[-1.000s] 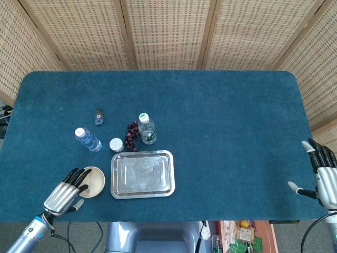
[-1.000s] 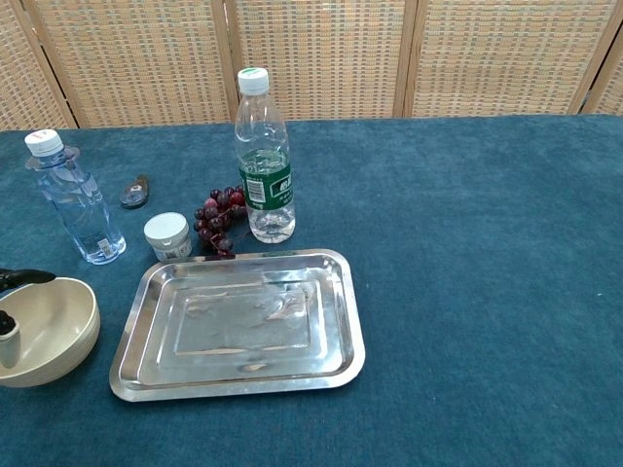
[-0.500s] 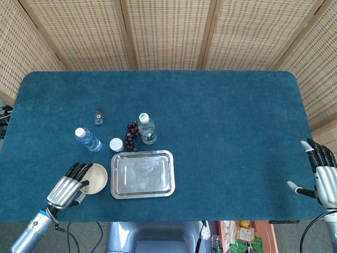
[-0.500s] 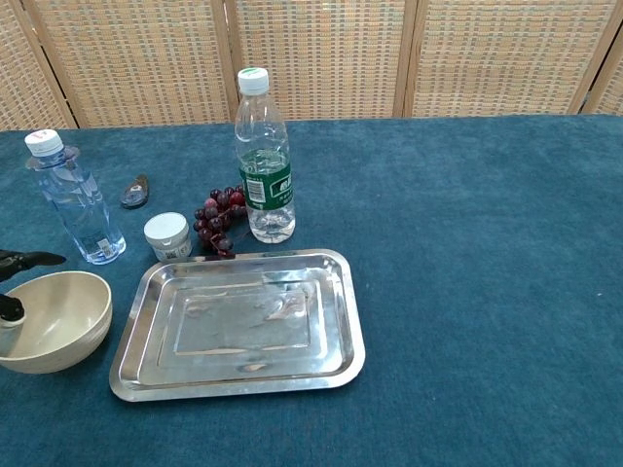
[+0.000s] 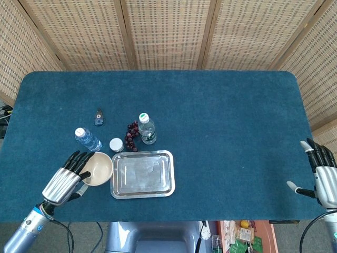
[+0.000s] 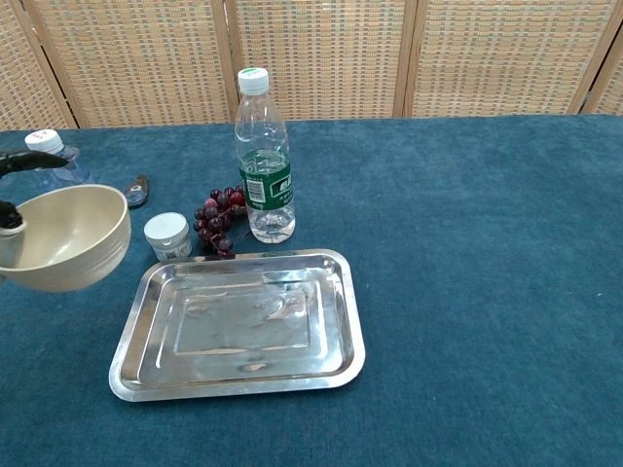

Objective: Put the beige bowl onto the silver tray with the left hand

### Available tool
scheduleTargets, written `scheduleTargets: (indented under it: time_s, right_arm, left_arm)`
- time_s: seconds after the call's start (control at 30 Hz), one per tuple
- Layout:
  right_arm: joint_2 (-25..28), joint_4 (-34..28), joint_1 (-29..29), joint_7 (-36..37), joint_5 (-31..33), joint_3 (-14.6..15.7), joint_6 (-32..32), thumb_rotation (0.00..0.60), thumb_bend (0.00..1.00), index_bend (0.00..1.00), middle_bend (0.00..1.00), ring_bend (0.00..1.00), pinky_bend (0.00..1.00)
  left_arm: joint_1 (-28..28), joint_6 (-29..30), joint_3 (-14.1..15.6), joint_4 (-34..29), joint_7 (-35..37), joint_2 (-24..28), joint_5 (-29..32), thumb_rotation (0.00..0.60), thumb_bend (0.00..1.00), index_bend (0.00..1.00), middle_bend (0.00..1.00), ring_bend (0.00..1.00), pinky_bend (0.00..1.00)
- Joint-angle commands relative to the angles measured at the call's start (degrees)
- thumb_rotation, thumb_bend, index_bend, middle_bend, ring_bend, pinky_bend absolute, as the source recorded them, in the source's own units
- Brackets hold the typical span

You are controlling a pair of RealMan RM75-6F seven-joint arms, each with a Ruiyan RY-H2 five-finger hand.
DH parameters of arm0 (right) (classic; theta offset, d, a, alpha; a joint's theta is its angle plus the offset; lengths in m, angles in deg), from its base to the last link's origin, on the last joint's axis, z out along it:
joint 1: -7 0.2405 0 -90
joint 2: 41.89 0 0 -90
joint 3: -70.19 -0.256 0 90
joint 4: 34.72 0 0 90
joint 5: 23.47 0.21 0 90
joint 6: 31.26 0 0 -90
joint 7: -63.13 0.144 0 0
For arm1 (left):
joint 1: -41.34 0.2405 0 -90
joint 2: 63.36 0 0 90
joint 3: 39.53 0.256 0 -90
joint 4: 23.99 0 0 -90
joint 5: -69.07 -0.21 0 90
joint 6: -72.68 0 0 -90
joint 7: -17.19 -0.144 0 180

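My left hand (image 5: 67, 179) grips the beige bowl (image 5: 99, 168) by its left rim and holds it in the air, just left of the silver tray (image 5: 142, 174). In the chest view the beige bowl (image 6: 66, 238) hangs above the table beside the silver tray (image 6: 238, 321), with only the dark fingertips (image 6: 29, 161) of the left hand showing at the frame's left edge. The tray has nothing on it. My right hand (image 5: 324, 176) rests open at the table's right edge, far from both.
Behind the tray stand a large water bottle (image 6: 263, 161), a bunch of dark grapes (image 6: 218, 216) and a small white-capped jar (image 6: 167, 234). A smaller bottle (image 5: 87, 139) and a small dark object (image 5: 98, 116) lie further left and back.
The left hand has lifted the bowl off the table and carried it up and toward the tray. The right hand has stayed put.
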Motion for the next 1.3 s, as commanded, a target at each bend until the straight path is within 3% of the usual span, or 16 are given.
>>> scheduleTargets:
  time_s: [0.03,0.2,0.57,0.63,0.7,0.73,0.83,1.03,1.3]
  right_arm:
    - [0.0,0.0,0.1,-0.1,0.0,0.0,0.1,0.600,0.00,0.02,0.00,0.00,0.00]
    - [-0.1,0.2,0.1,-0.3,0.4,-0.2,0.2,0.600,0.00,0.02,0.00,0.00,0.00]
    - [-0.1,0.7,0.4,0.1,1.7,-0.6,1.0,0.600,0.00,0.02,0.00,0.00,0.00]
    - [-0.1,0.8,0.4,0.2,1.8,-0.6,1.1,0.600,0.00,0.02,0.00,0.00,0.00]
    - [-0.1,0.8,0.4,0.3,1.9,-0.7,1.1,0.600,0.00,0.02,0.00,0.00,0.00]
    - [-0.1,0.8,0.5,0.2,1.8,-0.7,1.1,0.600,0.00,0.02,0.00,0.00,0.00]
    - [-0.1,0.7,0.5,0.2,1.7,-0.6,1.0,0.600,0.00,0.02,0.00,0.00,0.00]
    - [-0.1,0.6,0.4,0.0,1.3,-0.5,0.8,0.600,0.00,0.02,0.00,0.00,0.00]
    - [-0.1,0.2,0.3,-0.4,0.7,-0.3,0.6,0.600,0.00,0.02,0.00,0.00,0.00]
  left_arm:
    - [-3.1,-4.7,-1.9,-2.1,-4.7,-2.1,1.4,0.600,0.44,0.64,0.00,0.00,0.00]
    - [-6.2,-10.7,-3.8,-1.9,-12.9,-8.6,5.8,0.600,0.44,0.64,0.00,0.00,0.00]
    - [-9.3,-14.9,-4.8,3.3,-19.2,-18.4,11.3,0.600,0.44,0.63,0.00,0.00,0.00]
    - [-9.4,-14.8,-4.8,3.7,-19.4,-19.1,11.8,0.600,0.42,0.51,0.00,0.00,0.00]
    - [-9.5,-15.1,-4.7,3.8,-20.4,-19.3,13.0,0.600,0.33,0.30,0.00,0.00,0.00]
    - [-9.4,-15.7,-4.8,3.1,-22.1,-18.7,14.8,0.600,0.25,0.17,0.00,0.00,0.00]
    - [-9.3,-15.2,-5.2,0.4,-23.3,-17.4,16.6,0.600,0.09,0.01,0.00,0.00,0.00]
    - [-8.1,-11.4,-5.5,-3.9,-20.9,-12.9,16.2,0.600,0.01,0.00,0.00,0.00,0.00]
    - [-3.3,-1.3,-5.0,-7.7,-10.9,-2.3,11.6,0.600,0.00,0.00,0.00,0.00,0.00]
